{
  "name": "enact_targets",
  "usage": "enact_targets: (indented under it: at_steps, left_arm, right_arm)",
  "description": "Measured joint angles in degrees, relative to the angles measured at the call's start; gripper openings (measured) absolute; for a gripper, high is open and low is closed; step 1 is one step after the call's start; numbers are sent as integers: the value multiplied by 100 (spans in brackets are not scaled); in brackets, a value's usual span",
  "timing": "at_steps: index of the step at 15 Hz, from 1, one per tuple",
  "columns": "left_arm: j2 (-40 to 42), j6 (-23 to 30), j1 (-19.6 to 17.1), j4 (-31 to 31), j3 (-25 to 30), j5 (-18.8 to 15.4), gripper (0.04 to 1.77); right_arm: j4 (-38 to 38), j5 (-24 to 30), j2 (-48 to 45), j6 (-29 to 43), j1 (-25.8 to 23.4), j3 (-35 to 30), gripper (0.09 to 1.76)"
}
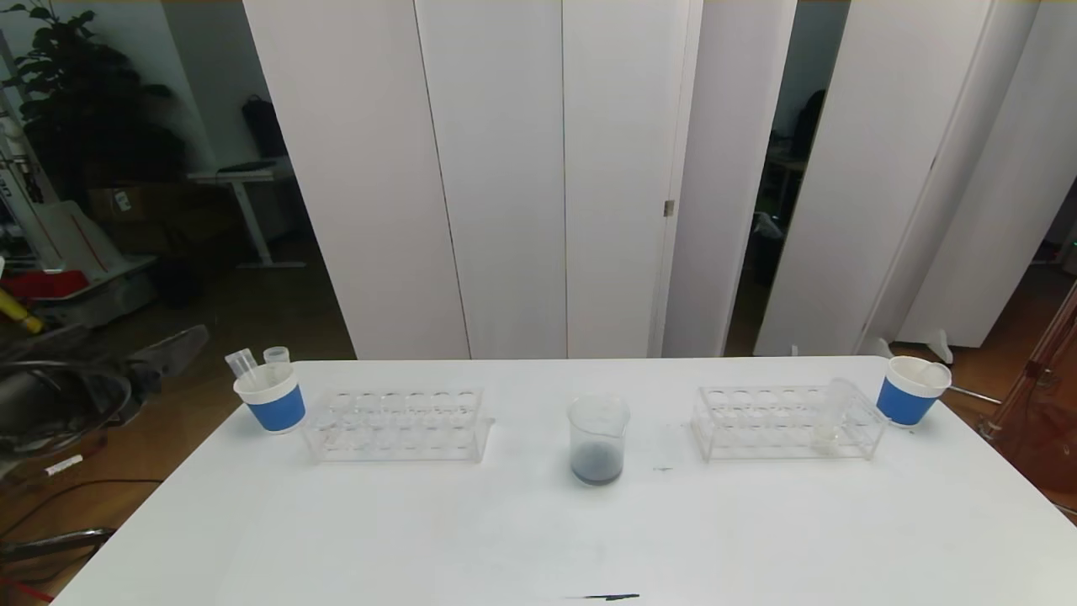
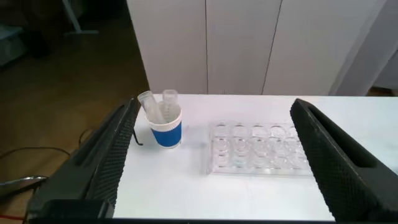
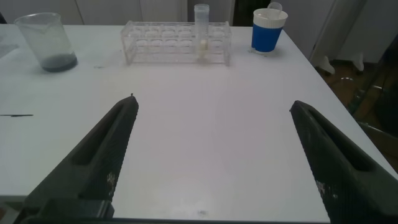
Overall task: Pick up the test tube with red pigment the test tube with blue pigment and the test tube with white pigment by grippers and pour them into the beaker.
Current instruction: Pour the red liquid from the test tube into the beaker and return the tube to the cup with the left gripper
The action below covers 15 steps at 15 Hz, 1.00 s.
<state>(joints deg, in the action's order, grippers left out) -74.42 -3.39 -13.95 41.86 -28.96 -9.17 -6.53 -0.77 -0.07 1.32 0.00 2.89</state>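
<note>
**Both grippers open and empty, beaker holds dark liquid at table centre**

White table (image 1: 538,522), head view shows no arms over it. Beaker (image 1: 598,439) stands upright near the middle of the table, between the two clear racks, dark grey-blue liquid in its bottom; also seen far off in the right wrist view (image 3: 45,42).

Left rack (image 1: 395,423) sits left of the beaker, wells look empty. Just left of it, with a clear gap between, the left blue cup (image 1: 271,397) with two clear tubes (image 1: 242,364) leaning in it, rims sticking out above the cup; contents of these tubes can't be told.

Right rack (image 1: 787,421) sits right of the beaker. One tube stands upright in its end nearest the right blue cup (image 1: 911,390): the test tube with white pigment (image 3: 201,31), small cream blob at its bottom. Something pale pokes from the right cup, can't tell what.

Test tube with blue pigment and red tube: not identifiable in any view.

Left gripper (image 2: 211,162) hangs short of the table's left side, jaws spread wide, nothing between them, facing the left cup and left rack. Right gripper (image 3: 214,162) low over the table's near right part, jaws spread wide, nothing held, well apart from the right rack
</note>
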Motion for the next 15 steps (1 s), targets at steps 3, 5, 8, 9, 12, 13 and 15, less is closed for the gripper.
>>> enact_targets:
  at_steps: [3,5,8,9,12,13,15]
  left_arm:
    - [907,-60,391,0,658,193,175]
    - [1464,-60,817,-39,1058,595,175]
    - [2308,-68,1562,-402,1456,1365,175]
    - [2605,-79,1716,-573,1569,1503,175]
    - [3446,-135,1852,-992,2032,1588,175]
    - [3694,-149,1830,-1133,2169,1575,175]
    - [4137,-160,1730,-1417,2380,1549,175]
  right_arm:
    - [0,-2,0,0,0,0,175]
    - [0,-2,0,0,0,0,175]
    - [-2,-2,0,0,0,0,175]
    - [-2,0,0,0,0,0,175]
    - [-2,-2,0,0,0,0,175]
    - [0,-2,0,0,0,0,175]
    - [-2,-2,0,2,0,0,175]
